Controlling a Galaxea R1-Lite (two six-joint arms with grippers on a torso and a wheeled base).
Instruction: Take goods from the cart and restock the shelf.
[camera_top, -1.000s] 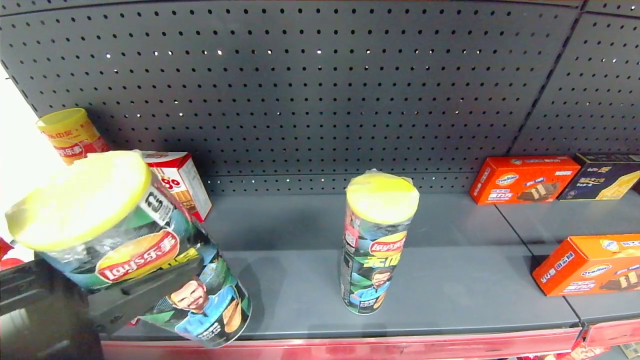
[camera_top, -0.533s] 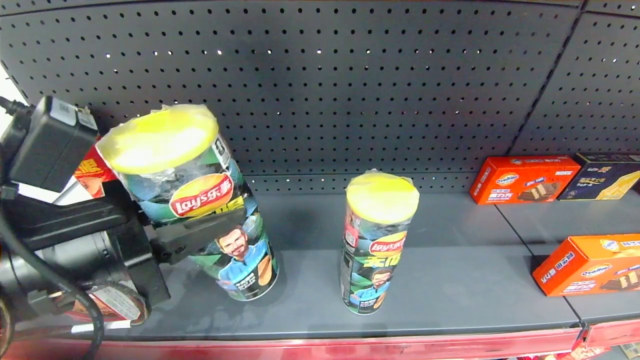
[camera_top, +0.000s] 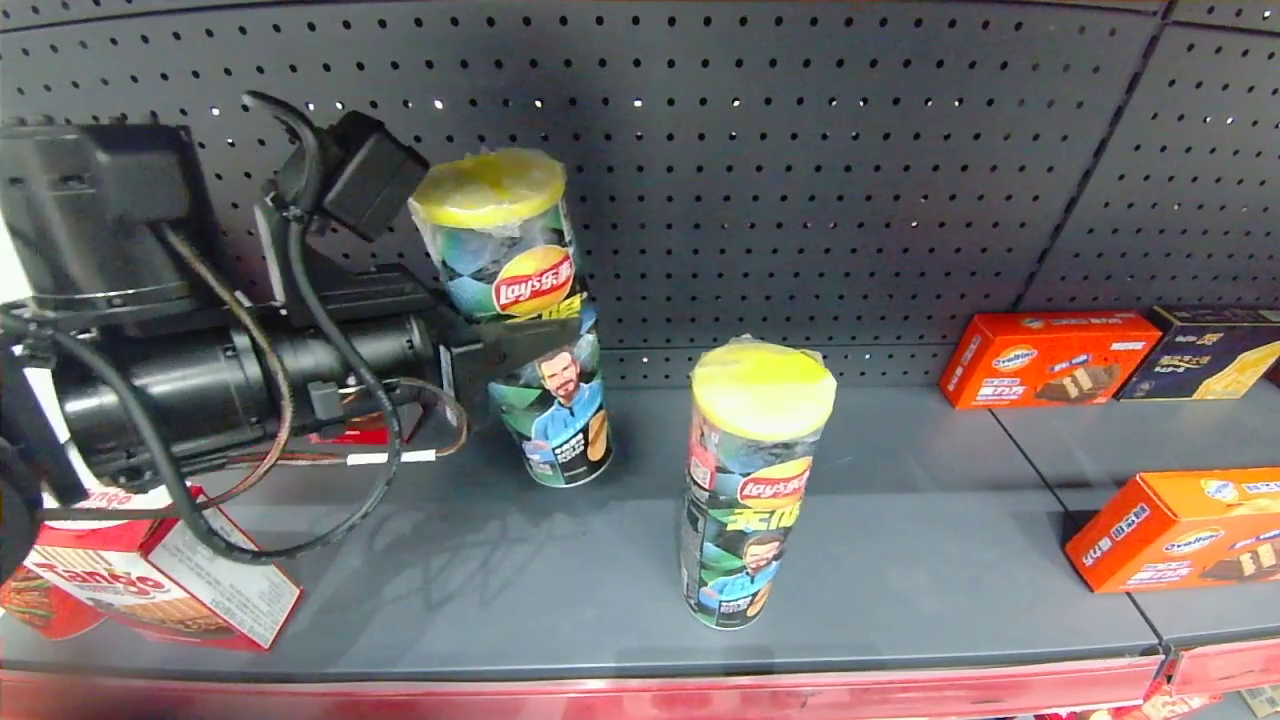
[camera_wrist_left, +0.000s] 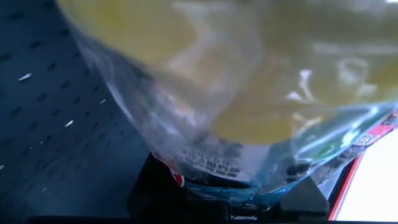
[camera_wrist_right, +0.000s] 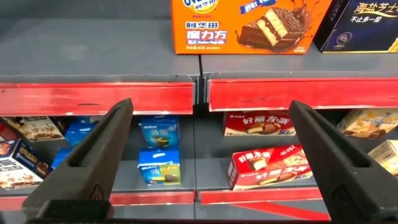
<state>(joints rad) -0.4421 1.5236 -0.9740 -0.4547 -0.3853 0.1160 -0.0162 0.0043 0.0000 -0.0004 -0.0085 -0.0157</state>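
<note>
Chip can (camera_top: 500, 260) carried deep onto shelf (camera_top: 900, 560)
Left gripper (camera_top: 515, 350), clamped on it, has swung it behind and left of the standing can (camera_top: 755, 490); release looks close.

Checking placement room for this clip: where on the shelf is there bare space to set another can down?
Widest bare patch: between the standing can and the orange boxes. A smaller one at the front, between the wafer box and that can. The left end is crowded: the left hand holds a chip can near the pegboard.
</note>
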